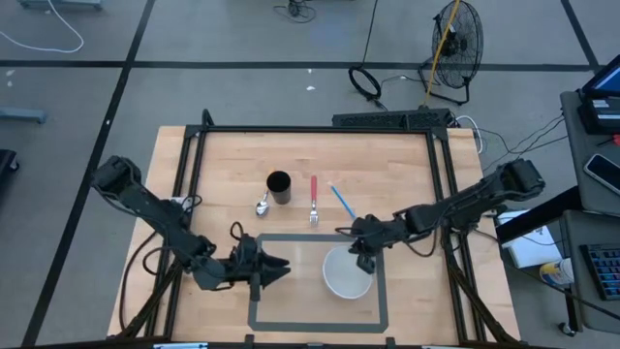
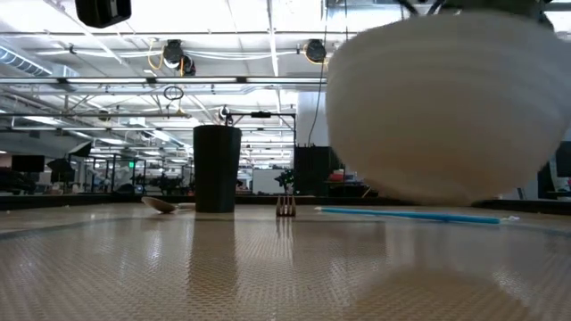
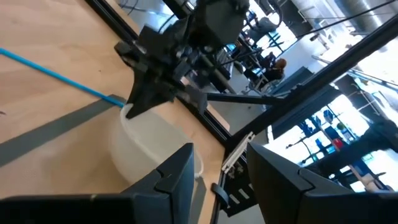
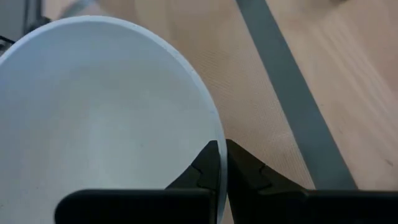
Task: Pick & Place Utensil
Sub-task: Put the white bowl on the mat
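Right pincer (image 4: 219, 163) clamped on white bowl (image 1: 346, 274) rim, bowl lifted off the surface (image 1: 407, 184). Left pincer (image 1: 276, 271) open, empty, beside bowl.

My right claw (image 4: 219, 163) is dark, closed on the rim of a plain white bowl (image 1: 346, 274). My left claw (image 1: 276, 271) is dark too. The table (image 1: 407, 174) is pale wood grain with a grey tape rectangle (image 1: 378, 271). Toward its far edge: a black cup (image 1: 279, 186), a silver spoon (image 1: 263, 205), a red-handled fork (image 1: 314, 199) and a light blue straw (image 1: 343, 202).
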Controlling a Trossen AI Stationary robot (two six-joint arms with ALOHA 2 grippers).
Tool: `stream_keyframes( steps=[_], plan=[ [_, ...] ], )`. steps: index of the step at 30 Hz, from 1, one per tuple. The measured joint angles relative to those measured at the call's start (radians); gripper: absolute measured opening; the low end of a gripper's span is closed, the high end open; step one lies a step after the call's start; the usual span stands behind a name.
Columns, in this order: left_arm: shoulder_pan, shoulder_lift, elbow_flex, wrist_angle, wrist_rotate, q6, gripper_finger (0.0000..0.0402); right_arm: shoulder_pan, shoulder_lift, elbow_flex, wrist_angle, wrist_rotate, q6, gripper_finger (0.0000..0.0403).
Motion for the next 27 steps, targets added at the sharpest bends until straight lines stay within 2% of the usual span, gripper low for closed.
stream_keyframes(
  steps=[5,12,20,27],
  plan=[
    [0.000,0.000,0.000,-0.003,-0.006,-0.001,0.0152,0.000,0.061,0.027,0.002,-0.004,0.000,0.0006],
    [0.003,0.000,0.000,-0.011,-0.006,-0.003,0.0152,0.000,0.076,0.034,-0.002,-0.045,-0.008,0.0008],
    [0.003,0.000,0.000,-0.014,-0.006,-0.003,0.0152,0.000,0.075,0.034,-0.002,-0.069,-0.019,0.0034],
    [0.006,0.000,0.000,-0.125,0.044,-0.134,0.0152,0.000,0.075,0.034,-0.001,-0.073,-0.021,0.0053]
  ],
)
